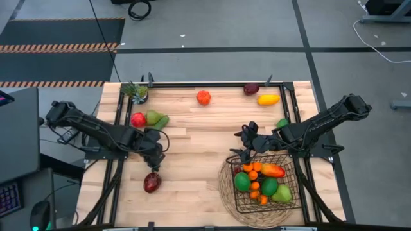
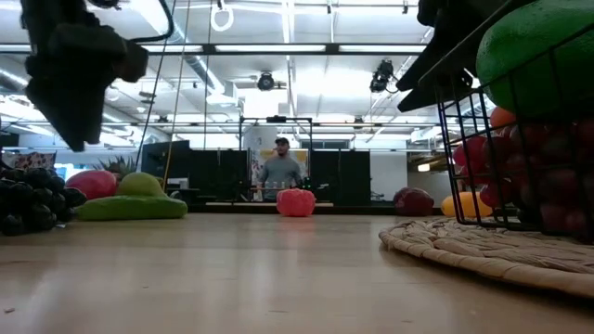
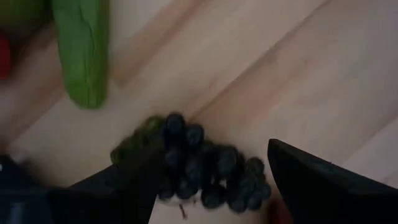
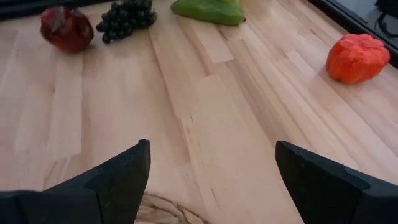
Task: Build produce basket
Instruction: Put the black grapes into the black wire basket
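The left tool point(image 3: 208, 186) hangs part open, empty, over the dark purple grape bunch point(image 3: 205, 171) amid bare wooden bench point(image 1: 192, 147). The right tool point(image 4: 211, 180), open and empty, hovers at the black wire-grid basket point(image 1: 290, 168) rim.

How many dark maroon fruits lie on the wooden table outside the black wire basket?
2. One dark maroon fruit lies front-left; the second maroon fruit lies at the far edge beside the long yellow fruit. Others may be hidden inside the black wire basket.
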Available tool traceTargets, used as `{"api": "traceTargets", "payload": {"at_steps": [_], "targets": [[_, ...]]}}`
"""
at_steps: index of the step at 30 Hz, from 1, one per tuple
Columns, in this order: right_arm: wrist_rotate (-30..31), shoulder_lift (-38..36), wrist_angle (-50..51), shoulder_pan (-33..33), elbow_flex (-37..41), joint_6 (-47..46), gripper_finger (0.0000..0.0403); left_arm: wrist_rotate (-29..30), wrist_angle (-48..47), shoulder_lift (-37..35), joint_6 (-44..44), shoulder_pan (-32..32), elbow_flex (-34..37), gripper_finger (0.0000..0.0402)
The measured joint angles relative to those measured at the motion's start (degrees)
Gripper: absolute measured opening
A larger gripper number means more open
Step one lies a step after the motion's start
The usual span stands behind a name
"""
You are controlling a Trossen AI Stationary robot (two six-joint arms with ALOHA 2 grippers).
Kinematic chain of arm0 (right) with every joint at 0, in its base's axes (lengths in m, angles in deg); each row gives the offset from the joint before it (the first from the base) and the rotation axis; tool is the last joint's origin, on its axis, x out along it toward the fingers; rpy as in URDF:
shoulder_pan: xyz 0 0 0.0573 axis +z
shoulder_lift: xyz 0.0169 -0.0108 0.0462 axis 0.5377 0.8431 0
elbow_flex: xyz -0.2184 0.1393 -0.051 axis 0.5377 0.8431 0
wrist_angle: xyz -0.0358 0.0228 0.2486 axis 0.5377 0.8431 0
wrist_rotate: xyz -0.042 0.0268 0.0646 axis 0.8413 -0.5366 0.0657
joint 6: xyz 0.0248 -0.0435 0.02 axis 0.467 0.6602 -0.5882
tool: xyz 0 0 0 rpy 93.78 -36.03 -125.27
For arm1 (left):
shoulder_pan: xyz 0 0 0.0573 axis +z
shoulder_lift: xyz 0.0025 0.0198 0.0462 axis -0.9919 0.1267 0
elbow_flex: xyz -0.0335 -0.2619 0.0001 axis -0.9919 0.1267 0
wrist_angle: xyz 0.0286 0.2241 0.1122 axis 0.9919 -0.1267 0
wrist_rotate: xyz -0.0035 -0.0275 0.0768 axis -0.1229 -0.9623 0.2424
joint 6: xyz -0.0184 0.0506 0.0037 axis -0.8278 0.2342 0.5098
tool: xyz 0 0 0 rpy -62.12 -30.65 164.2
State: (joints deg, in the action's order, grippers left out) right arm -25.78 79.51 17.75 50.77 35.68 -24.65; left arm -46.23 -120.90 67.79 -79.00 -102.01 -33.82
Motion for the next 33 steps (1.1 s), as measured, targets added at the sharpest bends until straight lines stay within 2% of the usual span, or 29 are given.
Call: {"api": "traceTargets", "payload": {"at_steps": [5,7,12,16,18,20,24,33], "targets": [[-0.8,0.0,1.7,0.0,0.0,1.5,0.0348,-6.4,-2.2,0.0,-4.9,-3.9,0.0,0.0290],[-0.8,0.0,1.8,0.0,0.0,2.4,0.0348,-7.0,-2.2,0.0,-4.3,-5.8,0.0,0.0290],[-0.8,0.0,1.8,0.0,0.0,3.0,0.0348,-5.9,-4.0,0.0,-1.3,-10.3,0.0,0.0290],[-0.8,0.0,1.7,0.0,0.0,2.8,0.0348,-1.8,-6.4,0.0,-1.2,-11.6,0.1,0.0290],[-0.8,0.0,1.7,0.0,0.0,2.5,0.0348,-1.6,-8.2,0.2,-0.6,-11.8,0.1,0.0290],[-0.8,0.0,1.7,0.0,0.0,1.6,0.0348,-1.8,-9.7,0.8,1.7,-11.9,0.1,0.0290],[-0.8,0.0,1.7,0.0,0.0,0.8,0.0348,-1.2,-10.0,2.3,12.2,-13.4,0.1,0.0290],[-0.4,0.0,0.3,0.0,0.0,-0.7,0.0348,0.9,-8.3,9.1,20.9,-15.1,0.1,0.0290]]}}
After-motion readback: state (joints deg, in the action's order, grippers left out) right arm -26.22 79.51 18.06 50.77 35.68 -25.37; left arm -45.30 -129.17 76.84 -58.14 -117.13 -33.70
